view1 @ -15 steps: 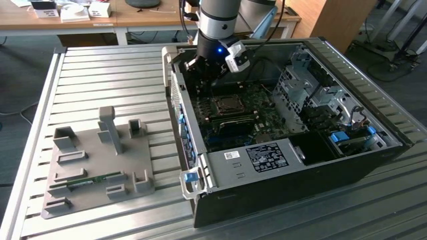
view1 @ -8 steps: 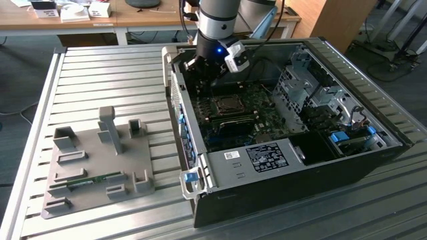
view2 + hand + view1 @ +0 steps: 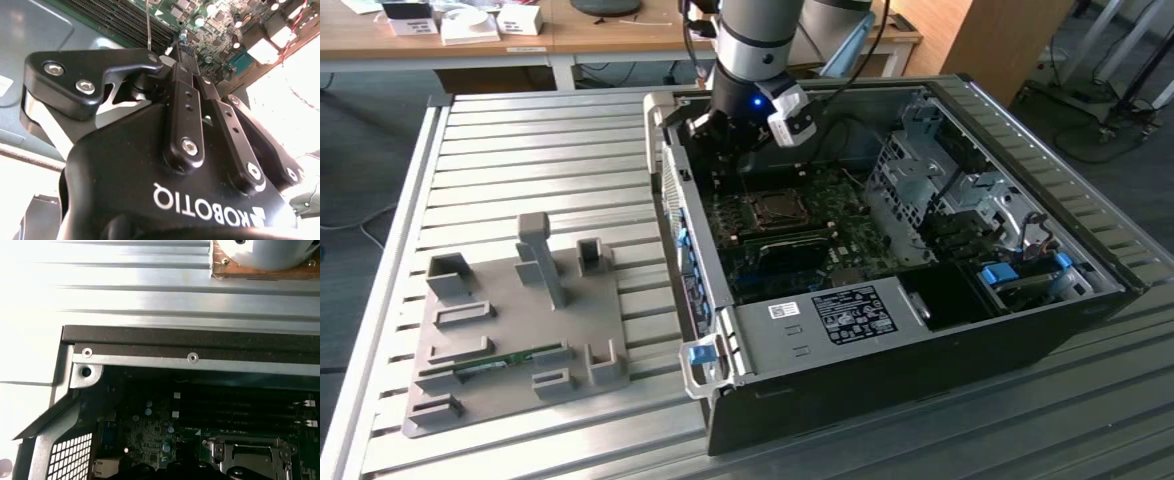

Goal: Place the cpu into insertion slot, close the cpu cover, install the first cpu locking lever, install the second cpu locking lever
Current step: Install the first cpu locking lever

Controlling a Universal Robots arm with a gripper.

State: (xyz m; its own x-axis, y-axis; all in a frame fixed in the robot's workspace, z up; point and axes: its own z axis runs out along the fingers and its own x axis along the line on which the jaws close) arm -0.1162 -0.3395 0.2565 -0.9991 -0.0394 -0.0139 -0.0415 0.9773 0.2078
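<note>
- The claw [image 3: 724,150] hangs low inside the open computer case [image 3: 881,400], tips pointing down at the motherboard [image 3: 834,225], the pose that reaching into the socket area requires
- In the second wrist view the claw [image 3: 167,54] looks clenched, its tips drawn together with nothing plainly between them
- A thin metal lever [image 3: 148,27], which I take for one of the cpu locking levers, stands upright just beside the claw's tips; whether they touch it I cannot tell
- The insertion slot [image 3: 750,213] lies just below and ahead of the claw, with the long memory slots [image 3: 781,243] beyond it
- The cpu [image 3: 777,207] appears to sit inside that slot, flat and square to it, as a seated chip would
- The cpu cover [image 3: 272,452] seems to lie down flat over the socket, its window leaving the chip bare; by that the work looks to be at the levers
- Well away from the claw, to the exterior view's left, a grey fixture [image 3: 507,300] on the slatted table [image 3: 534,150] keeps a green memory stick [image 3: 494,362] in one of its grooves
</note>
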